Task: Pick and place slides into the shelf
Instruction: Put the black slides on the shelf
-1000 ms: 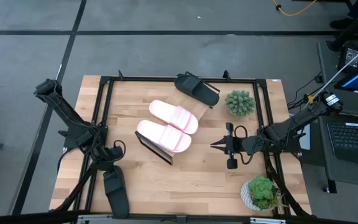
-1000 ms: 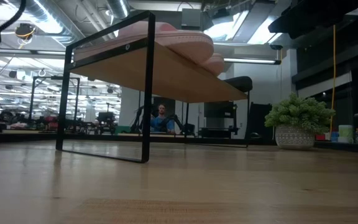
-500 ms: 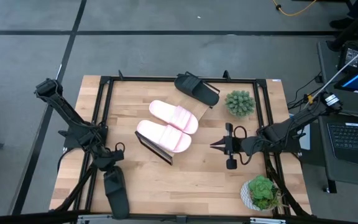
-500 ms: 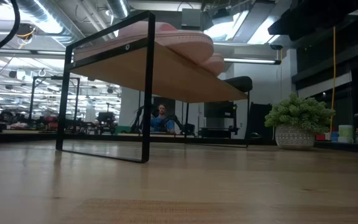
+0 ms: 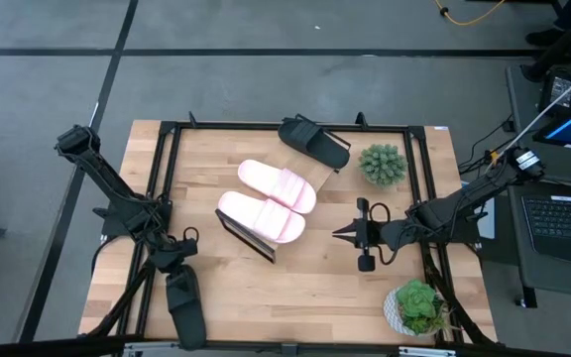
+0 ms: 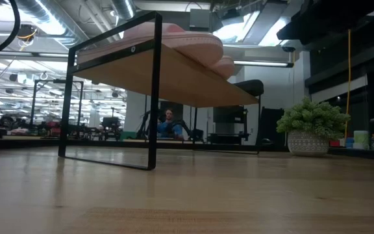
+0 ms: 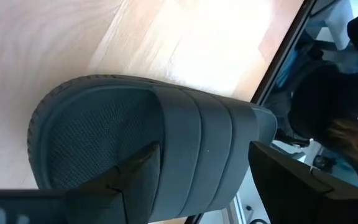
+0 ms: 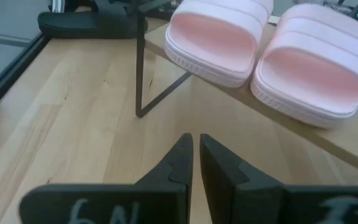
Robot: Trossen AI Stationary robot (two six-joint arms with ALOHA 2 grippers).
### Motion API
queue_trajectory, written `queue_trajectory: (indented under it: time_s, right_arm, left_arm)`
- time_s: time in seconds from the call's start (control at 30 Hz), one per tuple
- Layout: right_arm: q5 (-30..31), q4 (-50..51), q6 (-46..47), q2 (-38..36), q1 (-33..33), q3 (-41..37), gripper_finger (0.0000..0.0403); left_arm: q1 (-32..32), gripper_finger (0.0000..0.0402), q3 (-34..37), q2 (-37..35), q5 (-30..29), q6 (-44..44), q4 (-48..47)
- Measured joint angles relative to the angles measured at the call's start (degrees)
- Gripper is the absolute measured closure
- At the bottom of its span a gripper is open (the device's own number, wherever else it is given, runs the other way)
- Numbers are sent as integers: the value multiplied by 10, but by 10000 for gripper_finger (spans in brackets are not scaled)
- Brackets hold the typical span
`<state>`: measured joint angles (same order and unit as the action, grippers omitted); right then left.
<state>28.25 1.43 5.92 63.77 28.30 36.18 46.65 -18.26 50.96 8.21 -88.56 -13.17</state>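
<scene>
Two pale pink slides (image 5: 266, 200) (image 8: 263, 53) lie side by side on the slanted shelf (image 5: 249, 238) (image 6: 174, 71). One black slide (image 5: 313, 142) lies near the table's far edge, by the shelf's far end. The other black slide (image 5: 184, 309) (image 7: 142, 143) lies sole down at the near-left edge. My left gripper (image 5: 173, 260) (image 7: 204, 149) is open right above it, one finger over the footbed at the strap's mouth and the other beyond the slide's end. My right gripper (image 5: 340, 234) (image 8: 196, 140) is shut, hovering right of the shelf and pointing at it. My left gripper comes down from above on the black slide, with its fingers spread along the slide's length on either side of the ribbed strap (image 7: 197, 155). I cannot tell whether either finger (image 7: 132, 171) touches it. The slide lies flat on the table.
A small potted plant (image 5: 382, 164) stands right of the far black slide, and another (image 5: 417, 305) sits at the near-right corner. A black metal frame (image 5: 171, 129) runs around the tabletop. Bare wood lies between the shelf and the table's near edge.
My left gripper has moved a little toward the table's near edge, closer to the black slide below it. Both black slides and the pink slides lie as before.
</scene>
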Motion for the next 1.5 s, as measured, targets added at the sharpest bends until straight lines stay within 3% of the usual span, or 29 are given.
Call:
queue_trajectory:
  time_s: [1.1,1.5]
  right_arm:
    - [0,-21,1,0,0,0,370]
    - [0,-21,14,0,0,0,370]
  left_arm:
    - [0,169,0,0,1,-28,-38]
    - [34,169,0,0,-1,-33,-6]
